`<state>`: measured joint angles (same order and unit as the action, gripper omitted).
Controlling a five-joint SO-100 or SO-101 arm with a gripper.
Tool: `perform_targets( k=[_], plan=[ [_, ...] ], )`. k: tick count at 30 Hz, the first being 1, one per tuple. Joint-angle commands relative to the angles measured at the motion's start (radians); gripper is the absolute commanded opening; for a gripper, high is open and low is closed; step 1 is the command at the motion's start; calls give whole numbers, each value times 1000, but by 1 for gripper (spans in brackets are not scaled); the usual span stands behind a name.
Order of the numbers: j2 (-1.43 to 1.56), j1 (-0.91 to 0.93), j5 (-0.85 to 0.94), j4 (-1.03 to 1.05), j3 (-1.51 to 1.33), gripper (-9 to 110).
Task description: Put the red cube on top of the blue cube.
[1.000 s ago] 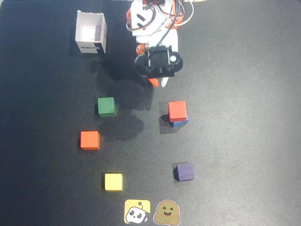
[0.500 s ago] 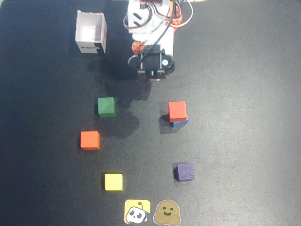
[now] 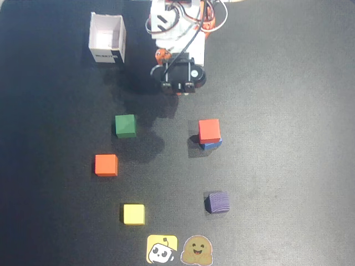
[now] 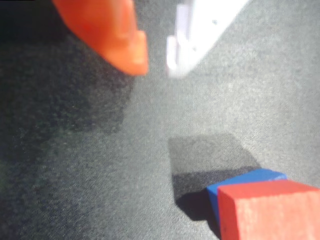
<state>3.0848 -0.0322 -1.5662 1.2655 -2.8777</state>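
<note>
The red cube sits on top of the blue cube, a little askew, so a blue edge shows below it. In the wrist view the red cube fills the bottom right corner with the blue cube peeking out behind it. My gripper hangs at the top of that view, well back from the stack. A narrow strip of mat shows between its orange finger and white finger, and nothing is held. From overhead the arm is folded back near its base.
On the black mat lie a green cube, an orange cube, a yellow cube and a purple cube. A white open box stands at the back left. Two stickers lie at the front edge.
The arm has pulled back from the stack toward its base and has held still for the last half second. The stacked cubes have not moved.
</note>
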Motion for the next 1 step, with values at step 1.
perform_targets(
  k=[1],
  plan=[
    [8,6,-8,5,5,2]
  ],
)
